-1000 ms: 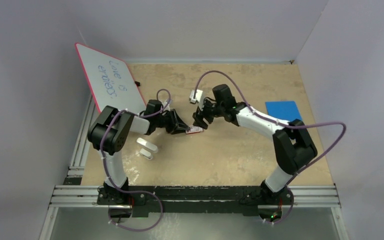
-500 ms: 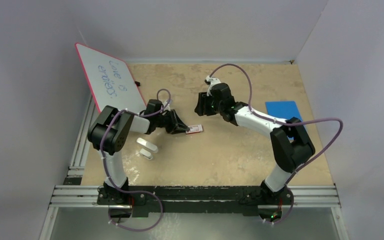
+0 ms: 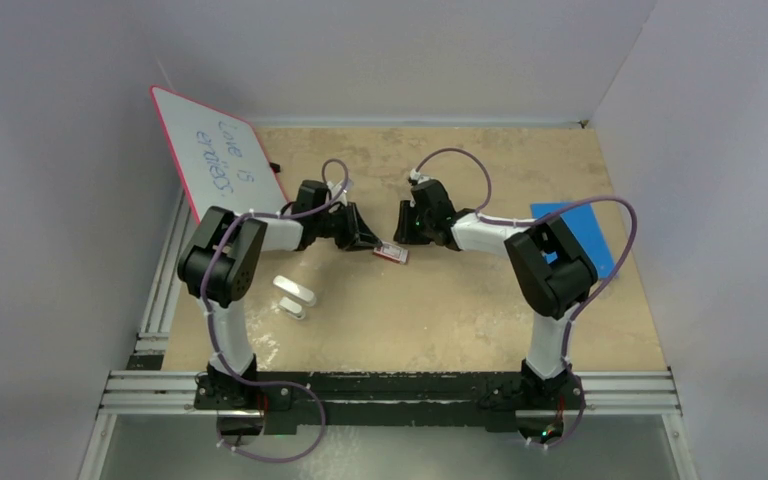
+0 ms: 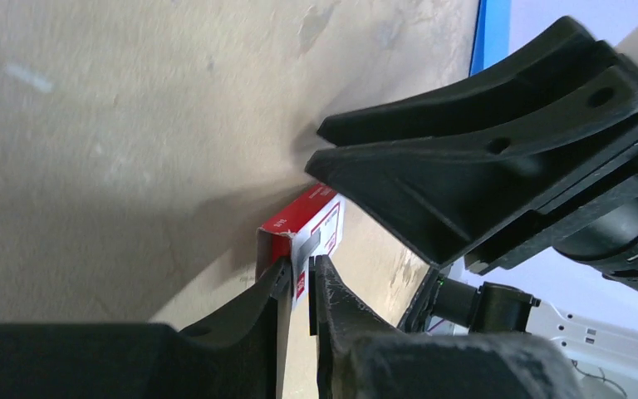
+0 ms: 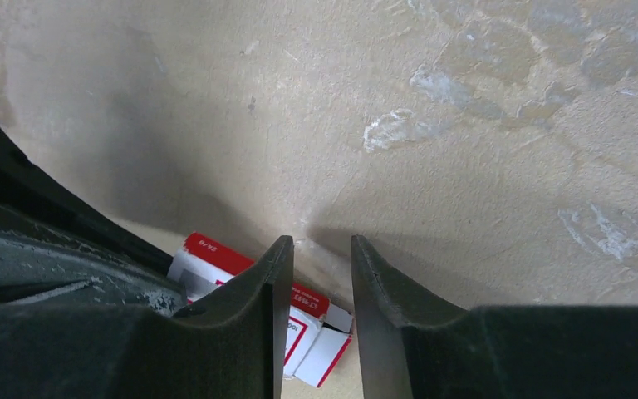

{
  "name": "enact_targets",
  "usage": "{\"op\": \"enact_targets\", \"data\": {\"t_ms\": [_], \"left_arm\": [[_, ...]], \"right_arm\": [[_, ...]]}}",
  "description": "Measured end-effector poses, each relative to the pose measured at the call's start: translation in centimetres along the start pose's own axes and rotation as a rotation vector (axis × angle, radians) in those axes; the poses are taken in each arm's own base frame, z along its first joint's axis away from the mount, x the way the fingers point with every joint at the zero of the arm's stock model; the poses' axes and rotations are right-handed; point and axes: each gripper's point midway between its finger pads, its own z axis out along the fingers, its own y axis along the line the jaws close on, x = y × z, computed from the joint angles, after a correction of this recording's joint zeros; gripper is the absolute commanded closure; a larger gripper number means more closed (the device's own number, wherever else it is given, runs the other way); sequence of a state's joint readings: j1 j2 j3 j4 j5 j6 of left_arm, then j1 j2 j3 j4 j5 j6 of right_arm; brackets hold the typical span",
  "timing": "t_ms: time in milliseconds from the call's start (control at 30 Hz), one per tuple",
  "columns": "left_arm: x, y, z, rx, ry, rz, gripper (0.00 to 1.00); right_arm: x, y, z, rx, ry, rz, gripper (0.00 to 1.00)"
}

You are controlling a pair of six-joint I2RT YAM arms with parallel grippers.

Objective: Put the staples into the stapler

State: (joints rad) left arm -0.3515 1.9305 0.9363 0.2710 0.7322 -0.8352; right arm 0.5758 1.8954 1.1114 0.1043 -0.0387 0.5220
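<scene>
Left end effector pinching one red-and-white box; right end effector narrowly parted, empty; two white bars

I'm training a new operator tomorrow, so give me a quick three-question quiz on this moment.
1. True or false: the left claw is shut on the flap of the red-and-white box.
2. Fill in: the two white bars lie on the table beside the ___ arm.
3. What sits between the fingers of the right claw? A) the box B) a white bar C) nothing

Key: 1 true; 2 left; 3 C
</scene>
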Motion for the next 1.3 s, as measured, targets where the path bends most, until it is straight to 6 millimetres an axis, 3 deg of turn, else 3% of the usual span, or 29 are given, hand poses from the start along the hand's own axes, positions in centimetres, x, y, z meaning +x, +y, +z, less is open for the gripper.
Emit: {"op": "enact_targets", "data": {"t_ms": [233, 367, 500, 667, 867, 1000, 1300], "left_arm": [[-1.5, 0.0, 0.0, 0.012, 0.024, 0.043, 0.72], [-1.4, 1.2, 0.3, -0.004, 0.049, 0.027, 0.66], [-1.0, 1.6, 0.1, 0.000, 0.074, 0.005, 0.63], [-1.2, 1.5, 0.0, 0.007, 0.079, 0.037, 0.62], [-1.7, 1.3, 0.1, 0.009, 0.078, 0.066, 0.67], [-1.7, 1.7, 0.4, 0.006, 0.084, 0.066, 0.67], [-1.7, 1.6, 0.4, 0.011, 0.090, 0.065, 0.67]], "right_arm": [[1.0, -0.4, -0.6, 0.008, 0.016, 0.020, 0.65], [2.1, -0.9, -2.7, 0.013, 0.010, 0.039, 0.47], [0.8, -0.6, -4.7, 0.002, -0.055, 0.018, 0.38], [-1.9, 0.6, -6.7, -0.049, -0.151, -0.153, 0.35], [-3.3, 1.6, -9.5, -0.122, -0.221, -0.497, 0.33], [-1.9, 1.7, -9.7, -0.178, -0.204, -0.681, 0.31], [4.3, 1.6, -5.5, -0.250, -0.009, -0.835, 0.31]]}}
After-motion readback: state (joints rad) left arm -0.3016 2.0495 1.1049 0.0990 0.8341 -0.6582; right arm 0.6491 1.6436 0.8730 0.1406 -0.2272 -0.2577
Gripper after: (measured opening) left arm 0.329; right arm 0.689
